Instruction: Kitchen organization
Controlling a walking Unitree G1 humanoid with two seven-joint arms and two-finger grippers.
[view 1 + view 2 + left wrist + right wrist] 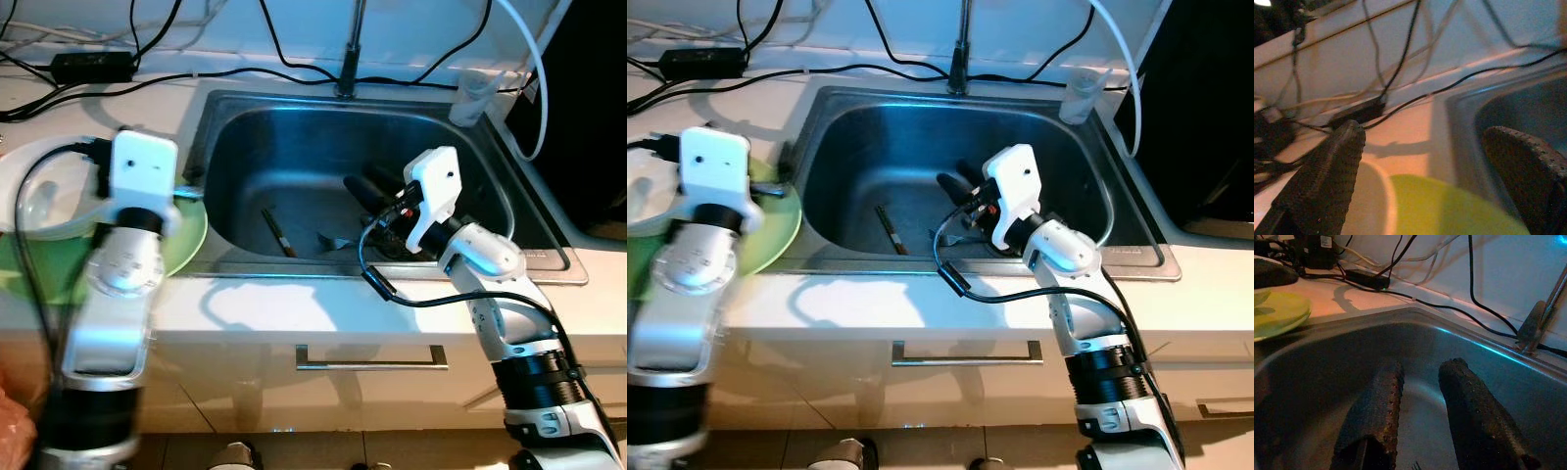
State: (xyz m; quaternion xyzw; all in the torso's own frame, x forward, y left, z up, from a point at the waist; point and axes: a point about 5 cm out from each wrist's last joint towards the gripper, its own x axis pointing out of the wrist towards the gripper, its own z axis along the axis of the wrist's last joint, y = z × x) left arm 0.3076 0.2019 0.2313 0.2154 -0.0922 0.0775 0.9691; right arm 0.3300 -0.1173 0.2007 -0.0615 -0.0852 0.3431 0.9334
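A steel sink (245,127) is set into the counter in front of me. On its floor lie a brown-handled utensil (277,232) and a fork (333,240). My right gripper (1422,369) points level above the sink just right of the fork, open, with nothing between its fingers (364,186). A green plate (186,245) rests on the counter at the sink's left rim. My left gripper (1425,132) hovers over the plate's far edge, open wide and holding nothing.
A white bowl (39,196) sits left of the green plate. Black cables and a power adapter (93,64) run along the back wall. Behind the sink stands the faucet (348,59), with a clear cup (473,98) at the back right corner. A drawer handle (372,360) is below the counter.
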